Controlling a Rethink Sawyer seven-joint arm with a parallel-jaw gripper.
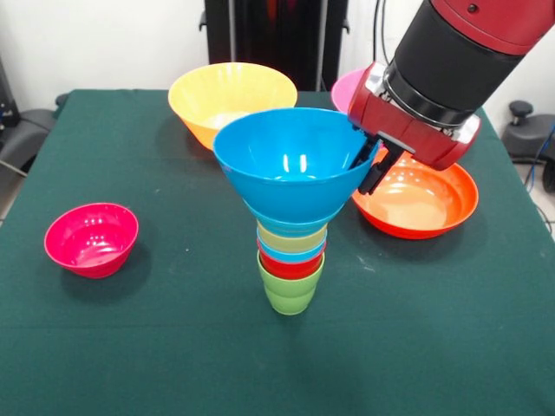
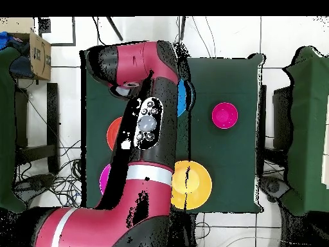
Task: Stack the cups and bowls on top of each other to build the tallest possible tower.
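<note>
The tower (image 1: 291, 260) stands mid-table: a lime green cup (image 1: 290, 295) at the base, then a red cup, a light blue cup, a yellow cup and a small light blue bowl, with the medium blue bowl (image 1: 290, 169) on top. My gripper (image 1: 369, 170) is at that bowl's right rim, one finger inside and one outside, shut on it. In the overhead view my arm hides the tower; only an edge of the blue bowl (image 2: 183, 96) shows.
The small magenta bowl (image 1: 91, 238) (image 2: 225, 116) sits alone at the left. The large yellow-orange bowl (image 1: 230, 95) (image 2: 191, 184) is behind the tower. The wide red-orange bowl (image 1: 421, 204) (image 2: 114, 132) and the pink bowl (image 1: 347, 89) (image 2: 104, 179) lie under my arm.
</note>
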